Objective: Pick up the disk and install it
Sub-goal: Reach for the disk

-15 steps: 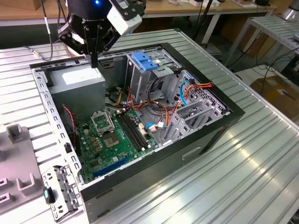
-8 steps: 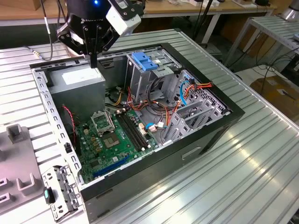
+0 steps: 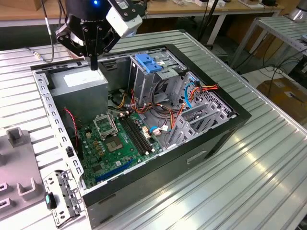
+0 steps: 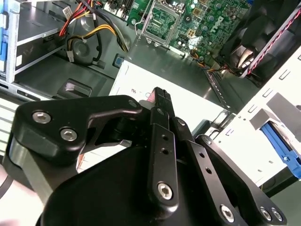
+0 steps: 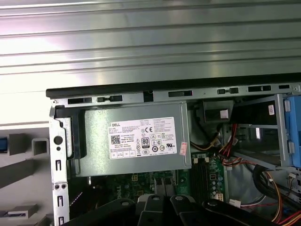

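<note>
Arm, single: gripper (image 3: 94, 63) pointed straight down, hung close over the labelled top of the grey power-supply box (image 3: 79, 85). Fingers (image 4: 160, 96) pressed together, nothing between them. Black wrist body stood directly above the box.

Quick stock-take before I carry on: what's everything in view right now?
table: one, silver metal, under everything.
computer case: one, black, open, on the table.
power box: one, grey with white sticker, in a case corner.
circuit board: one, green, on the case floor.
drive cage: one, grey, inside the case beside the power box.
latch tab: one, blue, on top of the drive cage.
cables: several, red, orange, yellow, between drive cage and circuit board.
holder: one, grey, at the exterior view's left.
bracket: one, silver, by the case's near corner.
gripper: one, black, shut, empty, above the power box.
</note>
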`<control>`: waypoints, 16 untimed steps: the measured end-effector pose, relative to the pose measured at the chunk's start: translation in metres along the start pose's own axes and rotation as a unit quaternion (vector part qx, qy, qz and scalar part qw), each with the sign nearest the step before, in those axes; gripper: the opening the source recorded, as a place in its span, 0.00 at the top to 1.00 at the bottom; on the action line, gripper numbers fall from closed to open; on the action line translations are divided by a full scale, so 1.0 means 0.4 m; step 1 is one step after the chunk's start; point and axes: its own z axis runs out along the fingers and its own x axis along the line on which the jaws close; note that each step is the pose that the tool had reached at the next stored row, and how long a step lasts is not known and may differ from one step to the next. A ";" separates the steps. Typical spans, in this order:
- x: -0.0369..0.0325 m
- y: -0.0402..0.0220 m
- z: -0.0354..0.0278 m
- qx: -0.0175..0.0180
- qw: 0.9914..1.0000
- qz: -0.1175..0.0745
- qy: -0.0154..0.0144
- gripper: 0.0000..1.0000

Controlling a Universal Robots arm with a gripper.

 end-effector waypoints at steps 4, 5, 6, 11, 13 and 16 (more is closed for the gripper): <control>0.005 0.000 0.000 0.000 1.000 0.000 0.001 0.89; 0.006 0.000 0.000 0.000 1.000 0.000 0.001 0.89; 0.007 -0.001 0.000 0.000 1.000 0.000 0.001 0.89; 0.016 -0.001 0.000 0.000 1.000 0.000 0.001 0.89; 0.018 -0.001 0.000 0.000 1.000 0.000 0.001 0.89; 0.024 -0.002 0.001 0.000 1.000 0.000 0.002 0.89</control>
